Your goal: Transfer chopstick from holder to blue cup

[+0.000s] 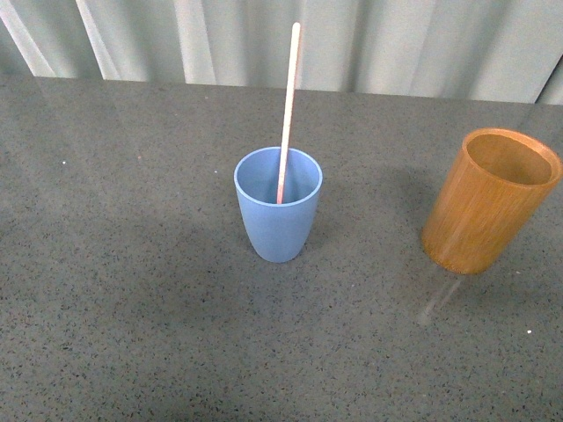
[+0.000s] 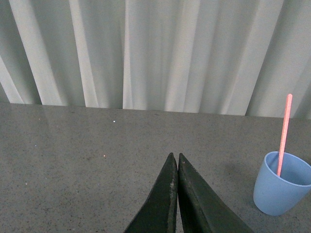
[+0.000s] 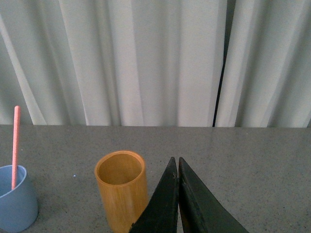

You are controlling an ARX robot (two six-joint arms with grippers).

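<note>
The pale pinkish chopstick [image 1: 288, 110] stands in the blue cup [image 1: 277, 220] near the table's middle, leaning on the cup's far rim. The orange-brown holder [image 1: 488, 204] stands upright to the right with nothing inside it. Neither arm shows in the front view. My left gripper [image 2: 174, 158] is shut with nothing in it, well apart from the blue cup [image 2: 279, 187] and the chopstick [image 2: 284, 133]. My right gripper [image 3: 174, 160] is shut and holds nothing, close beside the holder [image 3: 121, 189]; the blue cup [image 3: 16, 201] with the chopstick [image 3: 15, 145] stands beyond it.
A dark grey speckled tabletop [image 1: 123, 264] carries only the cup and the holder. Pale pleated curtains [image 1: 369, 40] hang behind the table's far edge.
</note>
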